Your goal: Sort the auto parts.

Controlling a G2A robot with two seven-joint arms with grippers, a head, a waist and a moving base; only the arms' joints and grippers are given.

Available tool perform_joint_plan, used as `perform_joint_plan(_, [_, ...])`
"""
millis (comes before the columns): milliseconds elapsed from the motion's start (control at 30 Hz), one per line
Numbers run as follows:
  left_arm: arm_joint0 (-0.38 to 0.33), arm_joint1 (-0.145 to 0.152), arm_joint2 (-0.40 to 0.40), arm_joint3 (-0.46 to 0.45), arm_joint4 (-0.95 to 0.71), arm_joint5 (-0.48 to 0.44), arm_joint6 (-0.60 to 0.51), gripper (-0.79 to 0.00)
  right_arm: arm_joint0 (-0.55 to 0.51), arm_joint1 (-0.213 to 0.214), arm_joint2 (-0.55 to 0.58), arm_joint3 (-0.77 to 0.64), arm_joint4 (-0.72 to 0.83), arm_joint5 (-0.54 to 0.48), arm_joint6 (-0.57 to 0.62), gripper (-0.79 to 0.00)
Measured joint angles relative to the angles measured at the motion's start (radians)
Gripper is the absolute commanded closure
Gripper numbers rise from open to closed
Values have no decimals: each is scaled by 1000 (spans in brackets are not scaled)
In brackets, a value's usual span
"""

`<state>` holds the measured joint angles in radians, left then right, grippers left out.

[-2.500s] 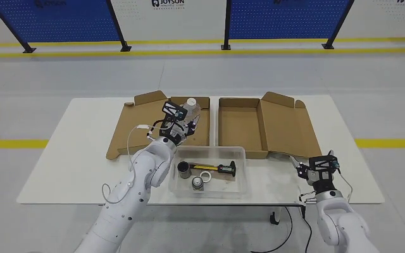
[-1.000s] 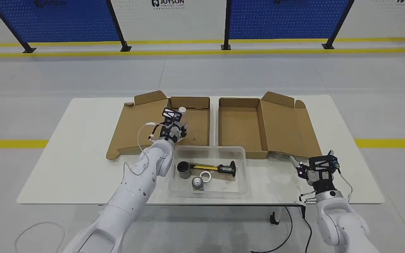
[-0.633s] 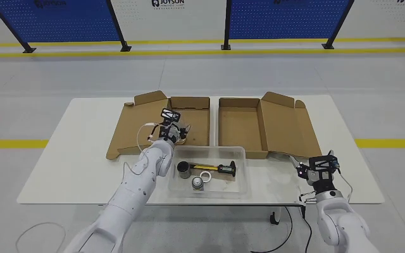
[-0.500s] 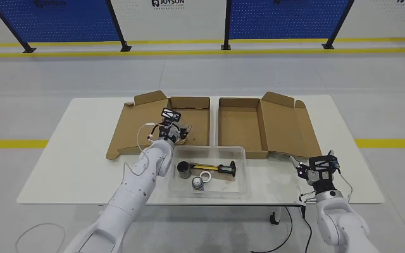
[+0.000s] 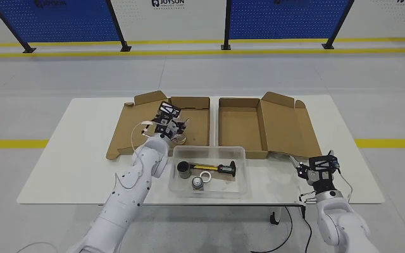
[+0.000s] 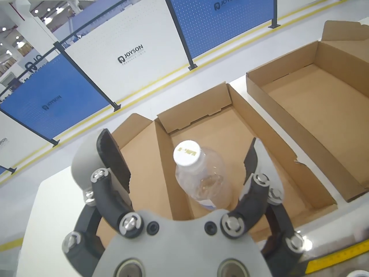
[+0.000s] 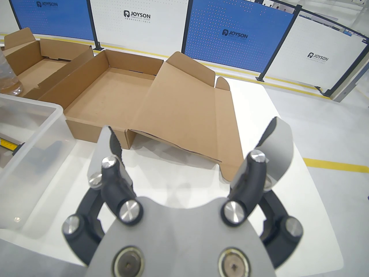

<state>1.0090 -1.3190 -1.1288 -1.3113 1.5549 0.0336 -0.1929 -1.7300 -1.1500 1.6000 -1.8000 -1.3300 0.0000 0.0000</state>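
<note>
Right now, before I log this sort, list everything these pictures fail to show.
Clear plastic bottle with white cap: base hidden behind the open left hand's own body, left wrist view.
Pale round part in the clear plastic bin: too small to identify, top view.
Yellow measuring tool: cut off by the picture edge, right wrist view.

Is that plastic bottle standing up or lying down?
Standing up. The bottle rests on its base in the left cardboard box, white cap uppermost, with the left gripper open around it.
</note>
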Motion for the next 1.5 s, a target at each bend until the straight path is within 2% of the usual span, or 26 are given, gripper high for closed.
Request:
perform_joint_plan(233, [129,27,-77,-297,-42,-189,-100,-785,0,0,0,0,0,0,0,-785])
perform_joint_plan(333, [175,36,-89,-391,-64,-289,-166,-785,0,0,0,0,0,0,0,-785])
perform_joint_plan(467, [217,48,-96,-476,-147,-463,-287,-785,0,0,0,0,0,0,0,-785])
perform_joint_plan(633, [239,65,-97,-522,-231,-683,-470,-785,0,0,0,0,0,0,0,-785])
perform_joint_plan(733, [242,71,-104,-519,-319,-737,-562,-785,0,0,0,0,0,0,0,-785])
perform_joint_plan(800, [240,75,-100,-516,-365,-764,-627,-785,0,0,0,0,0,0,0,-785])
perform_joint_plan(900, [235,80,-96,-516,-460,-757,-744,-785,0,0,0,0,0,0,0,-785])
perform_joint_plan(967, [229,82,-97,-519,-501,-759,-778,-785,0,0,0,0,0,0,0,-785])
perform_joint_plan(1367, [228,83,-99,-519,-507,-758,-778,-785,0,0,0,0,0,0,0,-785])
perform_joint_plan(1500, [249,84,-114,-534,-501,-667,-726,-785,0,0,0,0,0,0,0,-785])
